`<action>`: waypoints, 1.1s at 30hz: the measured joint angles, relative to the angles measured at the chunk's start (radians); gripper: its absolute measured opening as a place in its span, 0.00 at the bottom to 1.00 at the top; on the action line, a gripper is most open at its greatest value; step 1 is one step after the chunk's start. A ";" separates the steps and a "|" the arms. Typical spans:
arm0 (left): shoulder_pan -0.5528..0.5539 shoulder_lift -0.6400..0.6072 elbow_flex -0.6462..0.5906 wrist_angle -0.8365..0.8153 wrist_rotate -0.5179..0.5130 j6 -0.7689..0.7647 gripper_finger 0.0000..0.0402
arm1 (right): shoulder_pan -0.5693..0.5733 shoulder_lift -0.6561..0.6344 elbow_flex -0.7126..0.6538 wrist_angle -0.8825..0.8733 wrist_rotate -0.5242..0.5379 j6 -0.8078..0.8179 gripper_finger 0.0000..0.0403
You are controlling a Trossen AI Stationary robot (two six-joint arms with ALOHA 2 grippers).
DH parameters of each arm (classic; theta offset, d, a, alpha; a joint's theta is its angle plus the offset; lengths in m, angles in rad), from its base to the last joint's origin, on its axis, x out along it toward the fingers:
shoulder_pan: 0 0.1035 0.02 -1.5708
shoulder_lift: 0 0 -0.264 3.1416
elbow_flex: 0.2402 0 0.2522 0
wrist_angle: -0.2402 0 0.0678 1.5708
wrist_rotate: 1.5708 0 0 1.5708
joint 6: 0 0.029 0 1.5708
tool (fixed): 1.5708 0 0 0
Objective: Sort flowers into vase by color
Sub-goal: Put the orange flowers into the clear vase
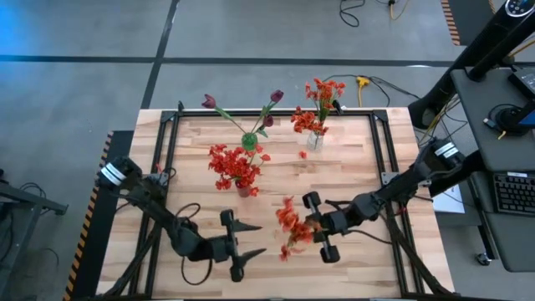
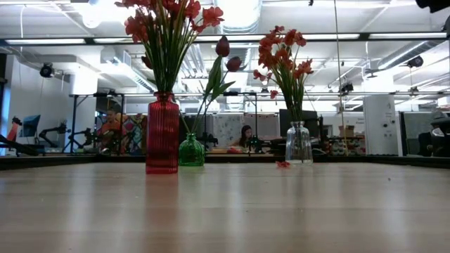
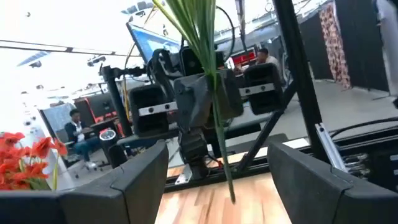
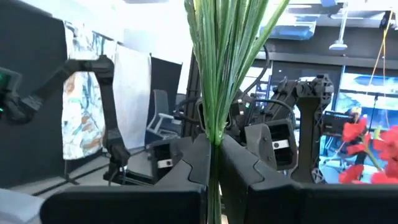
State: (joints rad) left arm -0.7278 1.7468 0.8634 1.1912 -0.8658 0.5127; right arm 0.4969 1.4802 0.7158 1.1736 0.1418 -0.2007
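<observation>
While the pale wood-plank table (image 1: 351, 159) carries three vases toward its twelve o'clock side, the right gripper (image 1: 311, 224) sits near five o'clock with its dark fingers (image 4: 193, 163) pinched tight on a bunch of thin, grass-like green stems (image 4: 219, 74); the orange-red flowers (image 1: 289, 224) of that bunch lie just to its nine o'clock side. The left gripper (image 1: 244, 247), near seven o'clock, faces it with its wedge-shaped fingers (image 3: 140, 171) spread wide and holding nothing. A ribbed red glass vase (image 2: 162, 133) holds clustered red blooms (image 1: 234, 165) near the table's middle. At its twelve o'clock stands a small round green glass vase (image 2: 190, 150) with dark purple tulip-like buds (image 1: 276, 97) on splayed stems. A clear glass vase (image 2: 299, 143) at one o'clock holds orange-red blooms (image 1: 319, 104), and a loose red petal (image 2: 283, 164) lies beside it.
</observation>
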 joint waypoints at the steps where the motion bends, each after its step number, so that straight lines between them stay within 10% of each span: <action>1: 0.005 0.012 0.013 0.000 -0.002 0.004 0.64 | 0.000 0.015 0.016 -0.001 0.000 -0.006 0.03; 19: 0.102 0.167 0.131 -0.005 0.021 -0.080 0.60 | 0.000 0.127 0.150 -0.016 -0.012 -0.115 0.03; 33: 0.110 0.187 0.138 -0.004 0.021 -0.085 0.13 | 0.000 0.126 0.149 -0.013 -0.007 -0.134 0.03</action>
State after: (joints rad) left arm -0.6182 1.9343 1.0016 1.1870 -0.8445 0.4282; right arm 0.4969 1.6058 0.8650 1.1606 0.1349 -0.3344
